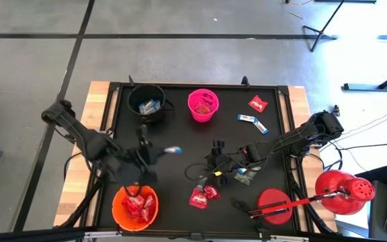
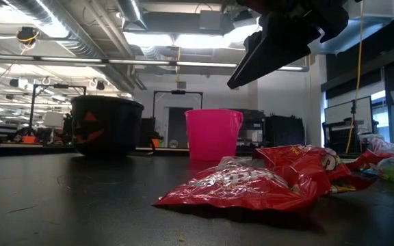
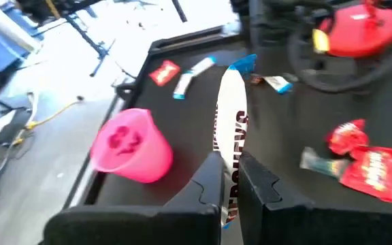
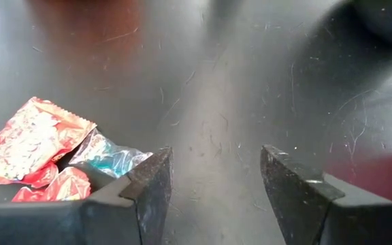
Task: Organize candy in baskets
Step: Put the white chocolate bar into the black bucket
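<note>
Red packets (image 2: 252,181) lying loose, sorting partly done.
You're clamping a blue-and-white bar (image 3: 231,129) in the left gripper (image 3: 230,180); right gripper (image 4: 213,180) gaping empty; orange basket (image 1: 134,207) at 7 o'clock filling.

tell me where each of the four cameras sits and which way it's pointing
High: overhead, straight down on the table; both arms show, black bucket at the far edge.
Low: table height, level across red packets into the room; one arm overhead.
Left wrist: behind the left gripper, shut on a blue-and-white bar.
Right wrist: behind the open right gripper, looking down at the mat.
Shared: the pink bucket shows in high, low and left wrist views.
</note>
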